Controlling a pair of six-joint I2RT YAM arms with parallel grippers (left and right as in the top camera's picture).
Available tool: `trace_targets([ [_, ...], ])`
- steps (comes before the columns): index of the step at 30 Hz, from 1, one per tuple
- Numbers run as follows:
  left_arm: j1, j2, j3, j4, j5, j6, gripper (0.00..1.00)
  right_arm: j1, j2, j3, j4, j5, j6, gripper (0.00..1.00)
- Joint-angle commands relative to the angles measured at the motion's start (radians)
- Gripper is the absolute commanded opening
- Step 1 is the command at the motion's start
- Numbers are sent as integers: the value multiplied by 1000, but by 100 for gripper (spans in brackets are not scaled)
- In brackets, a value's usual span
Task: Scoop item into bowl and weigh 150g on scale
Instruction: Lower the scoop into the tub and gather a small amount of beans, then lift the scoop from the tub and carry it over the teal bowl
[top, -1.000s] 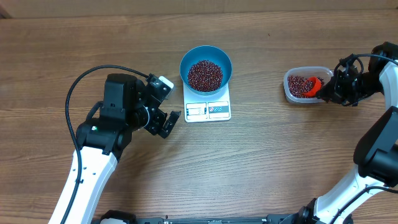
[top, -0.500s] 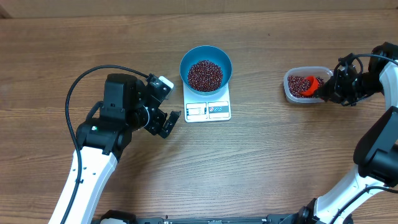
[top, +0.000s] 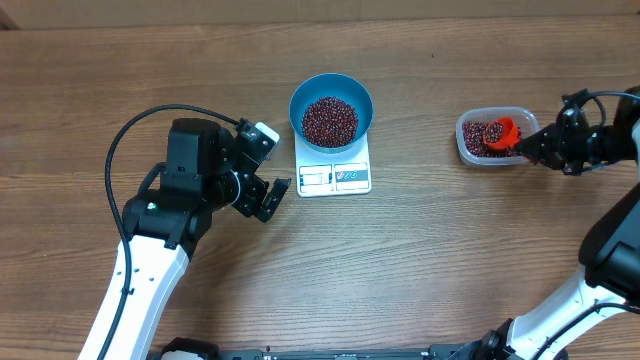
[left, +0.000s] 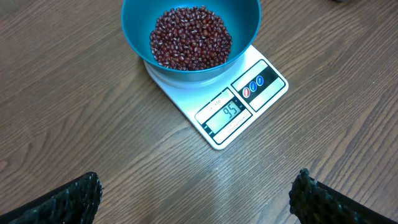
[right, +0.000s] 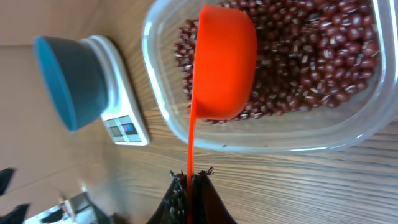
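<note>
Most of the beans (top: 330, 120) are heaped in the teal bowl (top: 298, 108), which sits on the white scale (top: 334, 178) on the wood table (top: 430, 260). The display (left: 231, 110) reads 95 on the left wrist cam. More beans are in the clear tub (top: 520, 113) off to the right. The orange scoop (right: 225, 62) hangs over that tub, but the right wrist cam only gets its underside, and from overhead you can see there are beans in it. Right gripper (top: 540, 147) is pinched tight on the scoop's thin handle, its arm partly cut off at the frame edge. Left gripper (top: 272, 162) sits just left of the scale, jaws spread wide, holding nothing.
</note>
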Motion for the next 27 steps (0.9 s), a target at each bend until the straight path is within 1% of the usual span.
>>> trace_targets([
  [1,5,7,15,2,-7,-10,99,-26,10,-4,-16,-127,-88,4],
  [4,4,7,15,2,-7,-10,100,-43,10,-4,-41,-177,-128,4],
  [15,5,7,15,2,-7,-10,100,-50,3,-3,-90,-282,-182,4],
  [19,4,7,15,2,-7,-10,100,-24,-8,19,-141,-309,-231,4],
  [27,5,7,15,2,-7,-10,100,93,-60,71,-175,-326,-222,4],
])
